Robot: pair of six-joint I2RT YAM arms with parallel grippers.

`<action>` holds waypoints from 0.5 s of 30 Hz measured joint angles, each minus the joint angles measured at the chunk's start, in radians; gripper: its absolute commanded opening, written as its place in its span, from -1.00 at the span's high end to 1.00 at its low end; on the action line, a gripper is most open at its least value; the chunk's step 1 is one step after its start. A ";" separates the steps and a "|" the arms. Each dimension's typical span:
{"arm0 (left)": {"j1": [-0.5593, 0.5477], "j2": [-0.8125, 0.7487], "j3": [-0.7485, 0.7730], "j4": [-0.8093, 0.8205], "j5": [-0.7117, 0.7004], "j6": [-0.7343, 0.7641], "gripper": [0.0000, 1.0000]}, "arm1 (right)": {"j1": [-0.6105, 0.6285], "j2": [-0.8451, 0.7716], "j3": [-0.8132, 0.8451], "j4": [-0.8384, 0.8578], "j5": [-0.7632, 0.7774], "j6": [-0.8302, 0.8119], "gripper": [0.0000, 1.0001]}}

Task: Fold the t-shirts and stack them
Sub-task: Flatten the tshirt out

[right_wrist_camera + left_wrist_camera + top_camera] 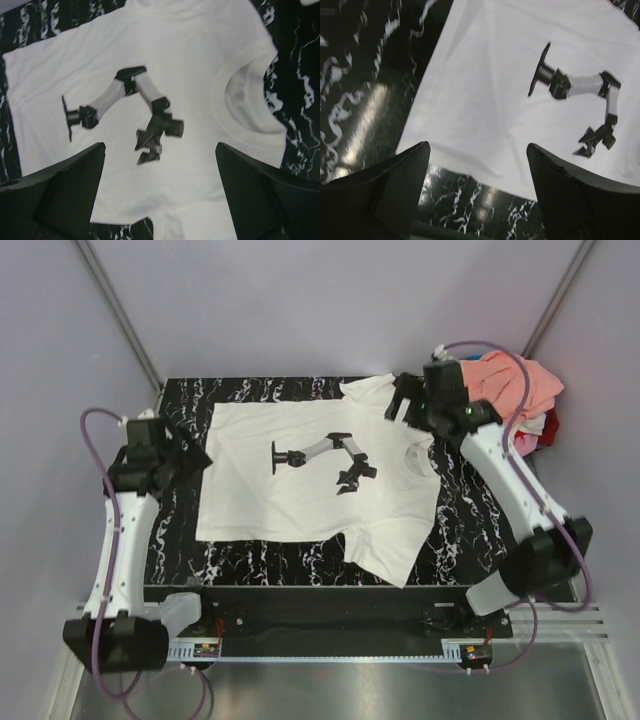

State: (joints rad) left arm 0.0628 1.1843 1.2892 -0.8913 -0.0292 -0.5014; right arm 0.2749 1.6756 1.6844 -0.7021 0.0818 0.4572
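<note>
At centre frame, the white black-printed cloth t-shirt lies flat, unfolded, on the black marbled worktop, left end effector and right end effector open, salmon and red shirts heaped upper right.

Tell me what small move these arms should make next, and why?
Probably lower the left end effector onto the white t-shirt's hem, just beneath it, and pinch. The shirt lies flat, print up, on the marbled table, unfolded, and both end effectors hang open and empty above it, the right end effector near the collar.
</note>
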 measured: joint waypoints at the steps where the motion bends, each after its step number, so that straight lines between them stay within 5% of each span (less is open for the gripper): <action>1: 0.002 -0.068 -0.095 0.001 0.015 -0.025 -0.67 | 0.045 -0.111 -0.101 0.008 0.031 0.020 -0.99; 7: 0.025 -0.302 -0.622 0.025 0.087 -0.177 -0.57 | 0.264 -0.469 -0.517 0.013 0.031 0.152 -0.92; 15: 0.043 -0.343 -0.688 0.072 0.070 -0.294 -0.41 | 0.308 -0.549 -0.773 -0.047 0.030 0.257 -0.93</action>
State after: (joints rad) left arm 0.1059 0.8417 0.6010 -0.8196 0.0406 -0.7959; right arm 0.5827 1.1271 0.9115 -0.7494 0.1116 0.7147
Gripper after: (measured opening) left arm 0.730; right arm 0.959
